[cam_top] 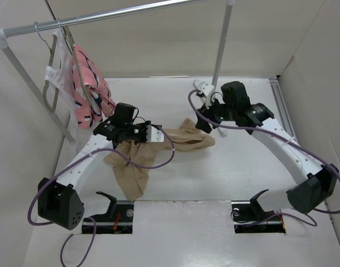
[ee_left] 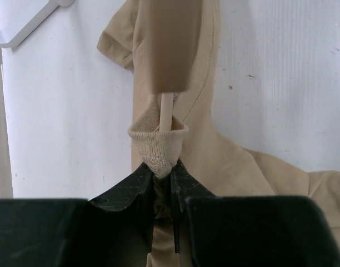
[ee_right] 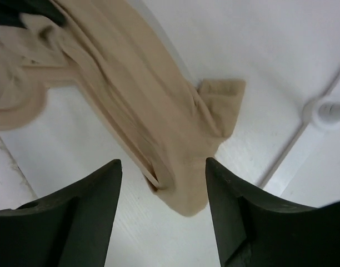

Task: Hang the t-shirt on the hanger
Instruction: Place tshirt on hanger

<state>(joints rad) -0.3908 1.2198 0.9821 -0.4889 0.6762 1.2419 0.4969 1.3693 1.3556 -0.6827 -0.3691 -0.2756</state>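
The tan t-shirt (cam_top: pixel 138 161) lies bunched on the white table between both arms. My left gripper (ee_left: pixel 161 167) is shut on its ribbed collar (ee_left: pixel 158 146). The pale peach hanger (ee_left: pixel 166 111) has its thin stem rising out of that collar. In the right wrist view the hanger's hook (ee_right: pixel 25 111) curves at the left, and the shirt (ee_right: pixel 136 94) is draped along one hanger arm. My right gripper (ee_right: pixel 163 162) is open, its jaws standing either side of the shirt's shoulder end without touching it. A sleeve (ee_right: pixel 223 103) sticks out just beyond.
A clothes rack's metal rail (cam_top: pixel 103 16) runs across the back, with a pink patterned garment (cam_top: pixel 89 92) and a white one (cam_top: pixel 58 78) hung at its left end. The rack's right pole (cam_top: pixel 221 44) stands just behind my right gripper (cam_top: pixel 210 123). Its foot (ee_right: pixel 325 111) is close by.
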